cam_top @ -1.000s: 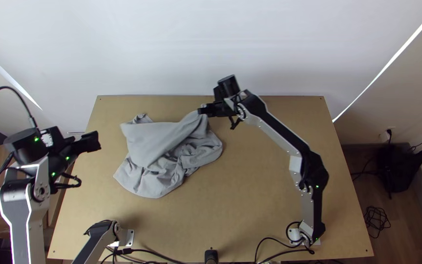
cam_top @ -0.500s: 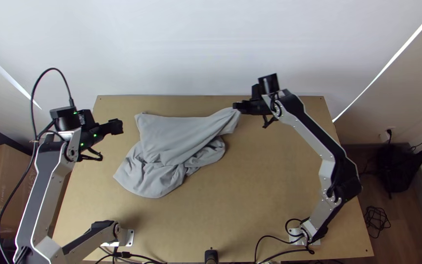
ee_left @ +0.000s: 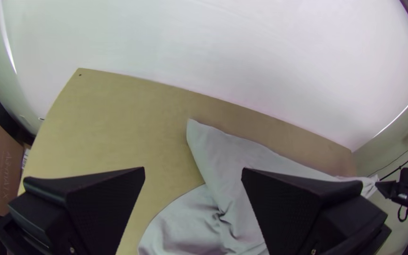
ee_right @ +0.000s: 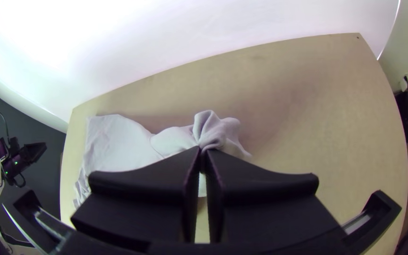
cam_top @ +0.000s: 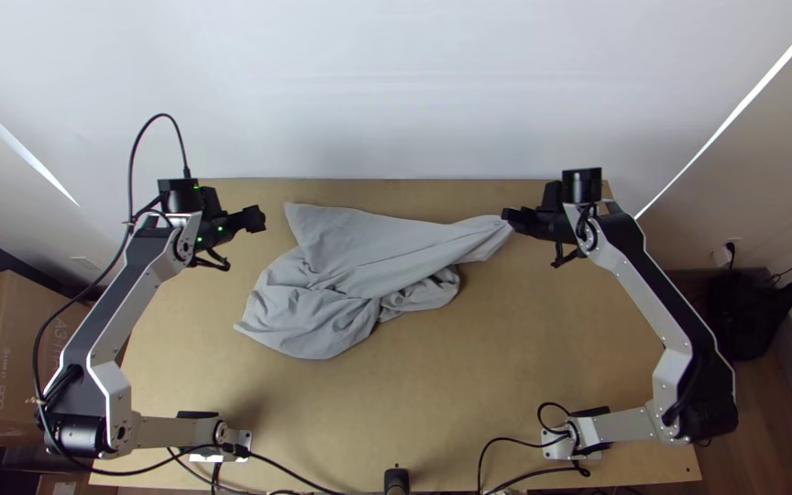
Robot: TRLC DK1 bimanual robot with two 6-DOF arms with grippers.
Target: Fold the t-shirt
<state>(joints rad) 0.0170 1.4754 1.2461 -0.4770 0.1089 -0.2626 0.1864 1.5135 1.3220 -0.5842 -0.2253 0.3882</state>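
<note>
The grey t-shirt (cam_top: pixel 350 266) lies bunched on the table, one part drawn out in a taper to the right. My right gripper (cam_top: pixel 511 218) is shut on the tip of that part, raised off the table. In the right wrist view, gathered cloth (ee_right: pixel 211 132) puffs out at the tips of my right gripper (ee_right: pixel 202 153). My left gripper (cam_top: pixel 257 218) is above the table, left of the shirt's far left corner. The left wrist view shows my left gripper (ee_left: pixel 193 174) open, its fingers wide apart, with the shirt (ee_left: pixel 223 156) lying beyond them.
Bare wooden table (cam_top: pixel 469 367) lies in front of the shirt and to its right. A white wall (cam_top: pixel 396 82) rises behind the far edge. Cables (cam_top: pixel 304 478) run along the near edge, and a cardboard box (cam_top: pixel 20 348) stands left of the table.
My right gripper has moved right, stretching the held part of the shirt that way and shifting the whole shirt slightly right. My left gripper has come in from the left, toward the shirt's far left corner.
</note>
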